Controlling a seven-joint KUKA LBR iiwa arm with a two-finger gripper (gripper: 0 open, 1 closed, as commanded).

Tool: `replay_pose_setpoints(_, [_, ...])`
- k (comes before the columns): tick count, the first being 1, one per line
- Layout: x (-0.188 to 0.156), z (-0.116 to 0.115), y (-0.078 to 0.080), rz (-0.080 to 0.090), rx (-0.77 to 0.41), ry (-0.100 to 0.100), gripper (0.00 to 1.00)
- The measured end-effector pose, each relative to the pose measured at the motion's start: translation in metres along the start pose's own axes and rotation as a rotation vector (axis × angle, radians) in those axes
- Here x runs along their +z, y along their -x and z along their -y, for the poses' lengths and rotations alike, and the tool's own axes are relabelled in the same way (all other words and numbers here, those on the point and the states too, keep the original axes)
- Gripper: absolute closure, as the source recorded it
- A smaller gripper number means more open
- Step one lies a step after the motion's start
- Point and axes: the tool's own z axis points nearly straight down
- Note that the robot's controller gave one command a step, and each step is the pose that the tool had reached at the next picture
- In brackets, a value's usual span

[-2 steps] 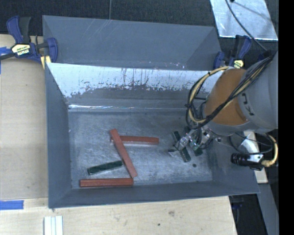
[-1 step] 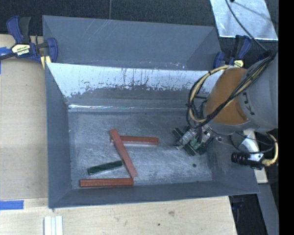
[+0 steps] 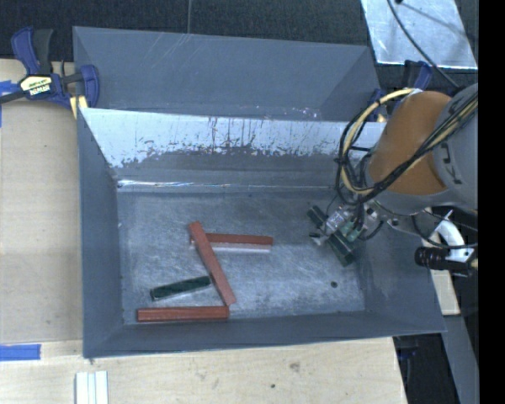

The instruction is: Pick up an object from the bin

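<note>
the claw [image 3: 341, 232] hangs low over bare floor at the right of the bin [image 3: 101, 225]; whether it is apart or together i cannot tell. the red-brown sticks [image 3: 212, 266] and the dark green piece [image 3: 181, 288] lie well apart to its left, so the pick itself looks not yet begun.

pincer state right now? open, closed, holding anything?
Pincer: open or closed cannot be told. It is over the right side of the bin floor, apart from the red-brown sticks at left.
</note>
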Motion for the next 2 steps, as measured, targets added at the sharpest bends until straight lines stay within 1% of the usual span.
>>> replay_pose_setpoints(2, [-0.062, -0.001, 0.004, -0.001, -0.005, -0.001, 1.00])
